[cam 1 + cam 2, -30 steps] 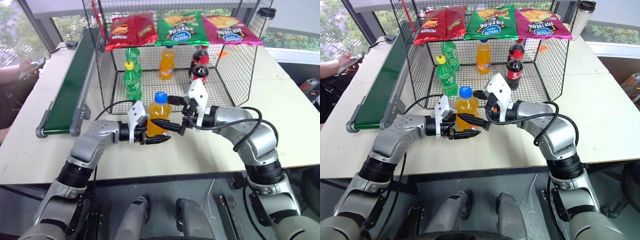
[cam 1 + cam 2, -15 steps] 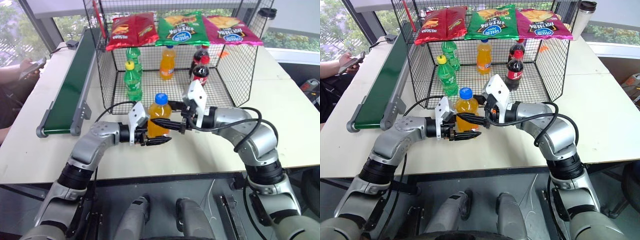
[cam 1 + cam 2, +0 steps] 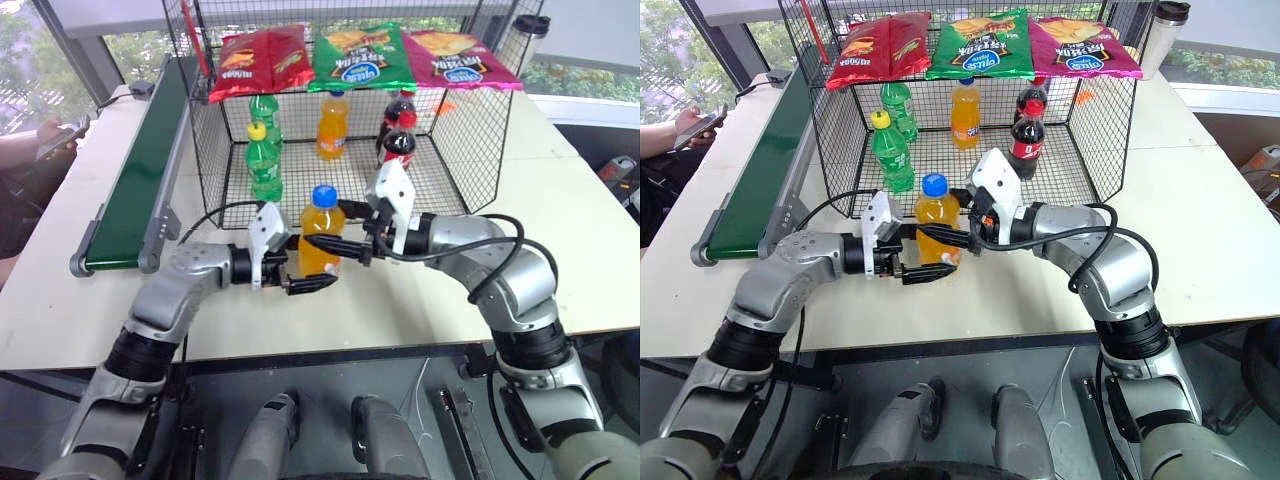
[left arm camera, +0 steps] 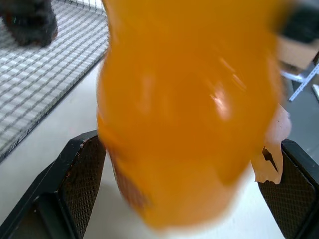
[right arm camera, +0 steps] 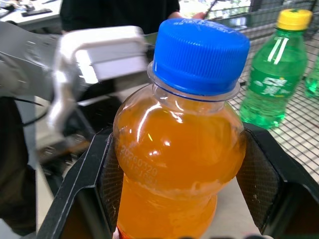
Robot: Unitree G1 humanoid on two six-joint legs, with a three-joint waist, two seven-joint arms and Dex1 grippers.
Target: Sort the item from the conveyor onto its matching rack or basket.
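Mid-handover before the cage's (image 3: 480, 130) open front, your right gripper (image 3: 335, 244) clamped the soda (image 3: 318, 240) while the left gripper (image 3: 303, 270) gaped wide; next, you carried it into the cage.

orange soda bottle (image 4: 184, 109) blurred in left wrist view, top cut off by edge, label unreadable. base of same bottle cut off in right wrist view. behind bottle, wire cage (image 3: 470, 120) top cropped; print on snack bags (image 3: 360, 55) too small to read.
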